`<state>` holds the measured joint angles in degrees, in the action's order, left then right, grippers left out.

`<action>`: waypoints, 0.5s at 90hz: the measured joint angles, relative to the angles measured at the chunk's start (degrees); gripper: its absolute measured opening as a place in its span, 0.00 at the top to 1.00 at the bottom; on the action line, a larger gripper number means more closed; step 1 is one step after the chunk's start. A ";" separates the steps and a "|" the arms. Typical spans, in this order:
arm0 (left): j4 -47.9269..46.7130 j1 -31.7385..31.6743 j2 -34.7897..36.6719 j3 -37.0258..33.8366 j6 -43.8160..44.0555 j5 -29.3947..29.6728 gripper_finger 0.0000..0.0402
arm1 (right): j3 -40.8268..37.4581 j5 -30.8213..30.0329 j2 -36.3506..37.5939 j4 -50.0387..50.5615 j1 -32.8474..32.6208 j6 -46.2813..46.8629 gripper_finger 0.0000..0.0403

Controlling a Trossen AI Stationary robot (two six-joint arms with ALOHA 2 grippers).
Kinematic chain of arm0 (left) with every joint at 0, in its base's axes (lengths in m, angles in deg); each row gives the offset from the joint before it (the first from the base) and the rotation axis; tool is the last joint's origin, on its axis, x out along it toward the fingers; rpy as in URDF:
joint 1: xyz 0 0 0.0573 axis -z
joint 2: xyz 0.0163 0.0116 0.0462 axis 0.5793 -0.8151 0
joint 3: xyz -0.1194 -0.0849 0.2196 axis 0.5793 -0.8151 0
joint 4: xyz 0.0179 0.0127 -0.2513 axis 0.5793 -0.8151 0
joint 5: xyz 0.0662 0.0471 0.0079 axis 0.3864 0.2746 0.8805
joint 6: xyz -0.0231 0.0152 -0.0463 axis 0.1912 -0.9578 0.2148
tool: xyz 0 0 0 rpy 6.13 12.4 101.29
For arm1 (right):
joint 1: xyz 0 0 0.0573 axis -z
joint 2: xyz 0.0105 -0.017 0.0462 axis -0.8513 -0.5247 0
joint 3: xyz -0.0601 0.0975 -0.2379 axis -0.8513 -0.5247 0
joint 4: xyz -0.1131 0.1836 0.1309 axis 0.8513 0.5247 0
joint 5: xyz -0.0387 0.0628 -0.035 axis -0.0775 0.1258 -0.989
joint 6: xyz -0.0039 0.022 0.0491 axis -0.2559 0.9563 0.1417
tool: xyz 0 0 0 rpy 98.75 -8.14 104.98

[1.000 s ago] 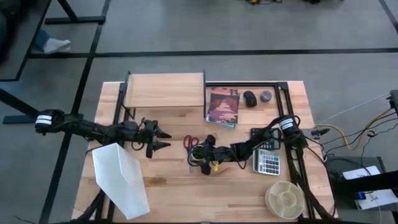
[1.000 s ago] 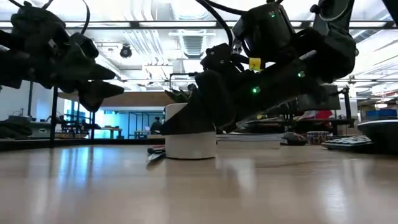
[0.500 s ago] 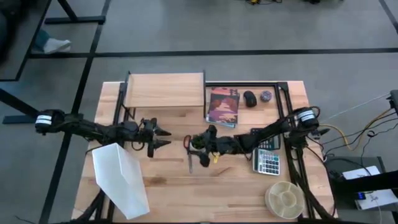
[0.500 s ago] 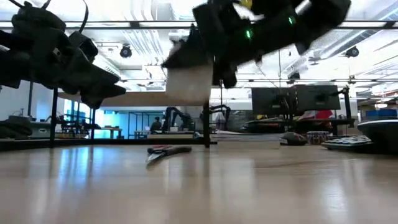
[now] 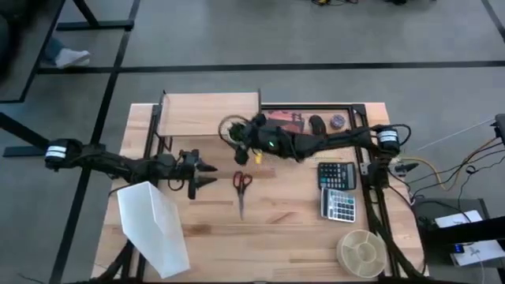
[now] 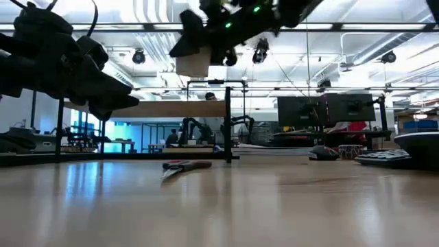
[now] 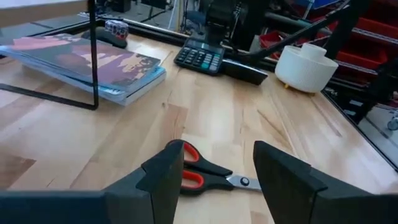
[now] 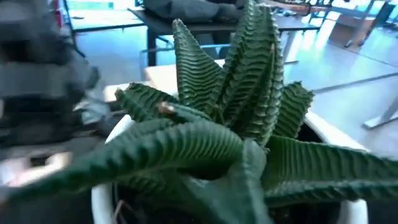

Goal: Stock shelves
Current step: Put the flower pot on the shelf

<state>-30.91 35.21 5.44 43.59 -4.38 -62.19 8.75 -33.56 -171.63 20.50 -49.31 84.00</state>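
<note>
Standing at the upper left of the table [image 5: 371,118] in the high view, the riser shelf [image 5: 207,114] has the right gripper [image 5: 243,136] at its right end, clenched on a white pot with a striped green plant [image 8: 224,130] held above the wood. Left of centre, the left gripper [image 5: 207,175] hovers with fingers spread, red-handled scissors [image 5: 241,184] just to its right; a calculator [image 5: 336,190] lies farther right.

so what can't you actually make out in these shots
- Right gripper: fingers hidden behind the potted plant filling the right wrist view; dark against the ceiling in the low view.
- Whether the pot clears the shelf top: overhead gives no height.
- Round item beside the mouse: too small overhead.
- Left gripper: open left of the scissors, blades partly hidden.
</note>
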 joint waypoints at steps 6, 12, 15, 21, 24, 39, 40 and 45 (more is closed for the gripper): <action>0.13 0.01 -0.07 0.00 0.25 0.00 0.56 | 1.99 2.34 -1.22 -0.47 2.09 0.71 0.18; 0.05 -0.01 -0.18 0.00 0.36 0.02 0.57 | 3.79 3.61 -2.69 -0.51 3.69 1.21 0.18; 0.06 0.00 -0.21 0.00 0.39 0.02 0.57 | 4.44 4.22 -3.33 -0.82 4.42 1.26 0.18; 0.42 -0.01 -0.28 0.00 0.40 0.02 0.58 | 5.35 5.03 -4.61 0.00 5.47 1.26 0.18; 0.35 -0.01 -0.27 0.00 0.39 0.03 0.58 | 5.93 5.53 -5.30 -0.13 5.96 1.25 0.18; 0.52 -0.01 -0.43 0.00 0.41 0.04 0.60 | 7.44 5.67 -7.37 1.20 7.85 1.66 0.18; 0.54 -0.01 -0.42 0.00 0.41 0.04 0.60 | 7.48 5.66 -7.49 1.19 7.96 1.74 0.18; 0.59 0.00 -0.41 0.00 0.41 0.04 0.61 | 7.54 5.59 -8.01 1.06 8.50 2.04 0.18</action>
<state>-30.33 35.21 5.03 43.59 -3.97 -62.15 16.28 -27.98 -179.64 21.57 -40.80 86.04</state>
